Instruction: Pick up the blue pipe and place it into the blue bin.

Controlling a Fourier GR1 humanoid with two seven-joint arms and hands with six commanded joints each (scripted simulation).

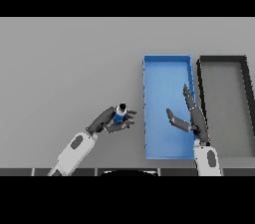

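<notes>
Left hand (pixel 110 122), lower centre of frame, is gripping the blue pipe (pixel 120 114) w/ fingers curled round it, holding it upright just left of the blue bin (pixel 167 63). Right hand (pixel 191 118) is hovering over the bin's lower right, fingers straight & relaxed, holding nothing. A dark bin (pixel 221 59) is sitting at far right. Pickup looks done; pipe isn't in the bin yet, so moving it over & releasing is left.

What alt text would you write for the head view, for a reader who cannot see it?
The robot's left hand holds a small blue pipe, fingers curled round it, above the grey table just left of a rectangular blue bin. Its right hand is open over that bin's right side; a dark bin stands further right.
</notes>
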